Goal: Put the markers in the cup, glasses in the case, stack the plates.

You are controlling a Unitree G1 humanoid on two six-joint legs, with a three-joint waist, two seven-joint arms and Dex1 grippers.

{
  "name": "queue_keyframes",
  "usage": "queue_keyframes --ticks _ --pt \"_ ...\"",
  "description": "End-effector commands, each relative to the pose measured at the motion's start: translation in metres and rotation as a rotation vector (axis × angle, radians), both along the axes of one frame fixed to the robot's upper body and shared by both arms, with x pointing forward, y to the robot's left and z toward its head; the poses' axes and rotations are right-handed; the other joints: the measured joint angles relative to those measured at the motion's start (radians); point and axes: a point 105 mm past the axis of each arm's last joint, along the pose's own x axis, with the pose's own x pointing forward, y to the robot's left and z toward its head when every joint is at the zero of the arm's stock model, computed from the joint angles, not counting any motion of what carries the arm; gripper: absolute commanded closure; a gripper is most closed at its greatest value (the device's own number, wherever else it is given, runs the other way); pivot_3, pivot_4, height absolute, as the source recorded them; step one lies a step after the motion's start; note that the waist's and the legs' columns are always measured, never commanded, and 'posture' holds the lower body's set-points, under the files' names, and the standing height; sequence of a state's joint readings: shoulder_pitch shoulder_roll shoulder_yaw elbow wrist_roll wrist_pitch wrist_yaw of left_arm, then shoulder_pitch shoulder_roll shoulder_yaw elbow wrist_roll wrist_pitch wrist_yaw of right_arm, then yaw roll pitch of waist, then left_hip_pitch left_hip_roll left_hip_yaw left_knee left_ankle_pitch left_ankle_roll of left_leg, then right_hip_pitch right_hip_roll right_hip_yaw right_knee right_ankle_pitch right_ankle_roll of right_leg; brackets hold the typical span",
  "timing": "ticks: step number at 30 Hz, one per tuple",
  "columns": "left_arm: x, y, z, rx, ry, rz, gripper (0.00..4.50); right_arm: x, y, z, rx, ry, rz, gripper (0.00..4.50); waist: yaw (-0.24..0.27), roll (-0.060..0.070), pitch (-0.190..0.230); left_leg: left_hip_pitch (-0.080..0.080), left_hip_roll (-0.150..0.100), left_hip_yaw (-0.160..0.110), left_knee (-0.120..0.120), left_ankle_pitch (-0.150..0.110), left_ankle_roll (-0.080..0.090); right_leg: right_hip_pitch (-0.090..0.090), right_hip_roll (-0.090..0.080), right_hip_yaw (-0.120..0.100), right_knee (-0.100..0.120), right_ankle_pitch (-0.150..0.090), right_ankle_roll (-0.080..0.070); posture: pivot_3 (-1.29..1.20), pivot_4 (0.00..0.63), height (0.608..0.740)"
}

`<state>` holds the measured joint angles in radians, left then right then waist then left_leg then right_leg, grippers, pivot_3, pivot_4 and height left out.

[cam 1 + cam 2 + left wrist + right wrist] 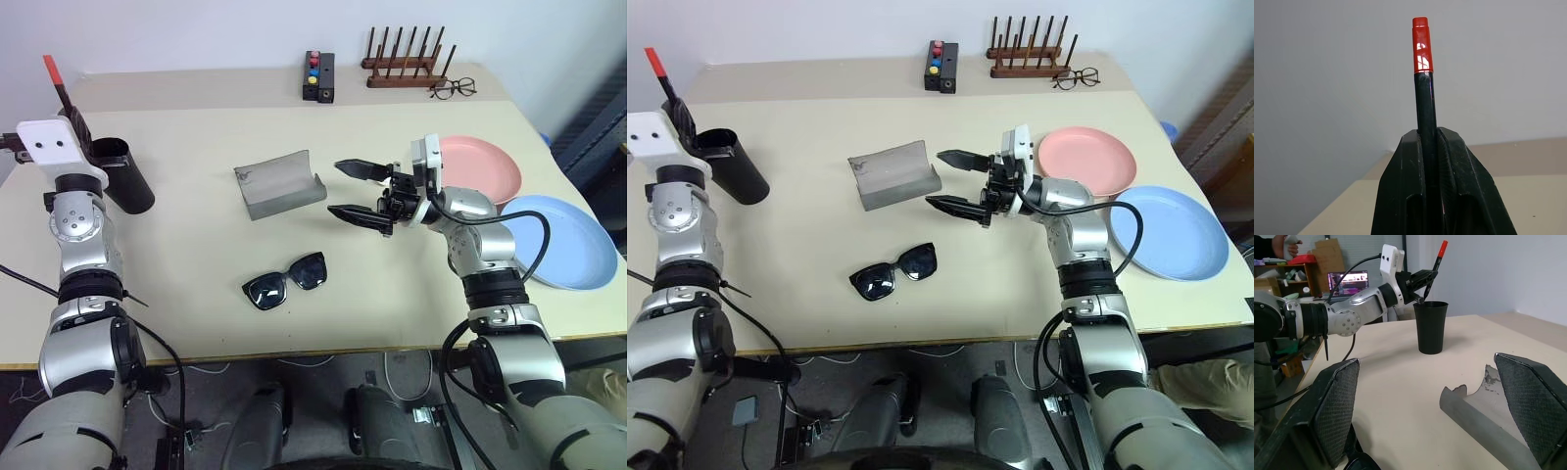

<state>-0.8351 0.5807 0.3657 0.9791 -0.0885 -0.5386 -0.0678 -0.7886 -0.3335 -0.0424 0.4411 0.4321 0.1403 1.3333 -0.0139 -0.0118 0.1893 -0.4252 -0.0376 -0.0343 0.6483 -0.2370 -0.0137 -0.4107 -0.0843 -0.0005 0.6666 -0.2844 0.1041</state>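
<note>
Head views: we see the left gripper (71, 122) raised at the table's (196, 313) far left corner, fingers pinched on the red-capped marker (56, 80), which stands tilted above the rim of the cup (125, 174); its lower end looks to be inside the cup, though we cannot be sure. The marker is light, stiff and smooth, so we judge that a mid-barrel pinch suits it and that it may slip if the hold slackens. The right gripper (361, 193) hovers at mid-table, turned toward the robot's left, its fingers spread wide and holding nothing, just beside the case (279, 183), which lies open. The sunglasses (893, 271) rest nearer the robot, apart from both; we judge them light, with lenses easy to scratch, best taken at the bridge. The pink plate (485, 166) and blue plate (563, 240) lie side by side, unstacked, to the right. Left wrist view: the two fingers (1400, 196) clamp the marker's dark barrel, red cap uppermost. Right wrist view: the wide-set pads (1337, 406) frame the case's grey shell; beyond, the left gripper holds the marker over the upright cup.
</note>
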Motion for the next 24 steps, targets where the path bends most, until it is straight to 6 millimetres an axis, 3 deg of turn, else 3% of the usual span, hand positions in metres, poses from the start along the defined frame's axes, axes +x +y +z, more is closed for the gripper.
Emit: queue_keyframes --ticks 1,6,19,24 --pt "-0.004 -0.002 0.011 0.032 -0.042 -0.003 2.74 0.0 0.002 0.015 0.011 -0.056 0.014 0.0 0.0 0.0 0.0 0.0 0.0 0.0 0.0 0.0 0.0 0.0 0.0 0.0 0.0 0.0 0.0 0.0 0.15 0.74" --pt "-0.005 -0.001 0.01 0.032 -0.045 -0.001 0.2 0.0 0.003 0.015 0.013 -0.057 0.014 0.0 0.0 0.0 0.0 0.0 0.0 0.0 0.0 0.0 0.0 0.0 0.0 0.0 0.0 0.0 0.0 0.0 0.15 0.74" --pt "-0.008 -0.007 0.02 0.012 -0.097 -0.038 0.09 0.001 0.003 0.015 0.018 -0.058 0.0 0.0 0.001 0.0 0.0 0.0 0.0 0.0 0.0 0.0 0.0 0.0 0.0 0.0 0.0 0.0 0.0 0.0 0.15 0.74" --pt "-0.005 -0.003 0.027 -0.112 -0.113 -0.058 0.09 0.002 0.002 0.014 0.016 -0.061 -0.007 0.0 0.0 0.0 0.0 0.0 0.0 0.0 0.001 0.0 0.0 0.0 0.0 0.0 0.0 0.0 0.0 0.0 0.15 0.74"
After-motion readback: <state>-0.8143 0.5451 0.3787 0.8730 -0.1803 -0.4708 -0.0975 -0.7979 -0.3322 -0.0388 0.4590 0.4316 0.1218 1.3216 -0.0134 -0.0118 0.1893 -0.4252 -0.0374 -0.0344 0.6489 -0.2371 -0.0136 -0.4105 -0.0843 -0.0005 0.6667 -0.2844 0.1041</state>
